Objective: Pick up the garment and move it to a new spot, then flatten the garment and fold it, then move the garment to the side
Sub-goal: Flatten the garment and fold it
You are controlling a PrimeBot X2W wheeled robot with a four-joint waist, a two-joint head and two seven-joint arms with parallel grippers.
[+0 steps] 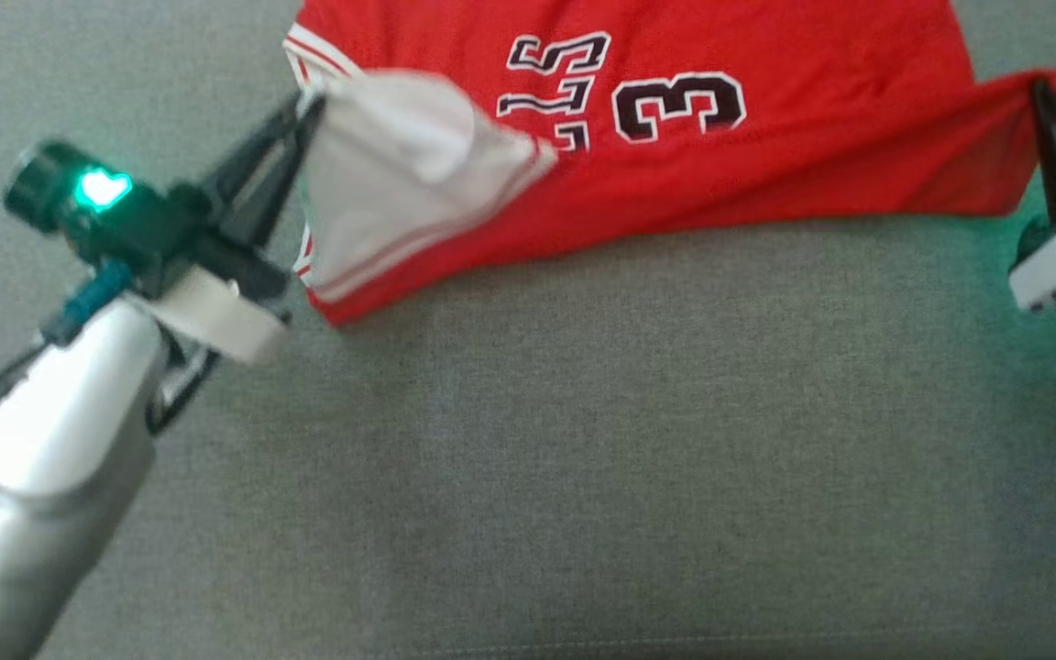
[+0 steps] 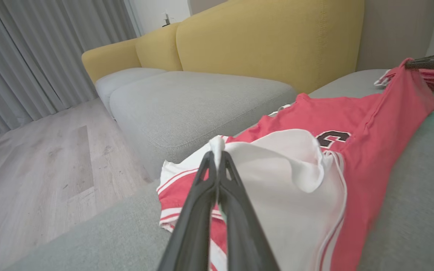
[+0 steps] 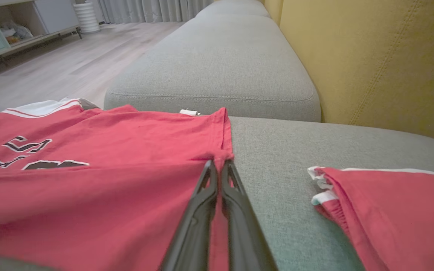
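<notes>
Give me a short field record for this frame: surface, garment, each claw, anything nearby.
surface: grey seat cushion
garment: red jersey, number side up, partly spread
left claw: shut on its white-lined corner, held off the cushion
right claw: shut on its red corner
nearby: second red garment, apart from the jersey
</notes>
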